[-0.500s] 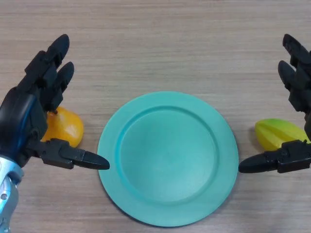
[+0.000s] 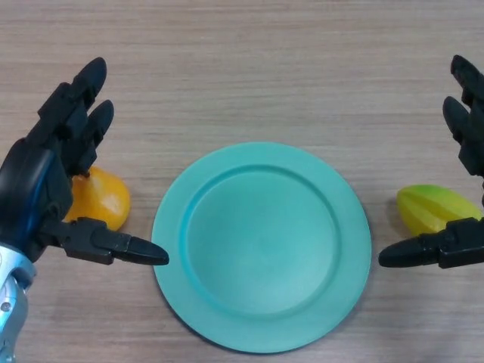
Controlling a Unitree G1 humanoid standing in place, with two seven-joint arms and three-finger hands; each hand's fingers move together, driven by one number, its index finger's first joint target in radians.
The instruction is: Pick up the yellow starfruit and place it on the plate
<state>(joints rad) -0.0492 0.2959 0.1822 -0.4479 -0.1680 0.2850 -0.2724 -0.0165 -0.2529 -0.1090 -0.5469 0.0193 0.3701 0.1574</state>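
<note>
While the yellow starfruit (image 2: 436,207) lies on the table (image 2: 249,68) right of the teal plate (image 2: 262,246), right hand (image 2: 463,246) hovers over it, spread, empty. Left hand (image 2: 47,185) open above an orange fruit (image 2: 102,198).

Right hand (image 2: 463,246) shifted slightly toward the right edge, more of the starfruit (image 2: 435,207) uncovered, left hand (image 2: 45,181) barely moved

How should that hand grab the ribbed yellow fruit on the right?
Probably from above with the right hand, fingers and thumb closing across the yellow starfruit at its wide middle. It lies flat beside the plate, ridges running lengthwise, giving grooves to catch.
</note>
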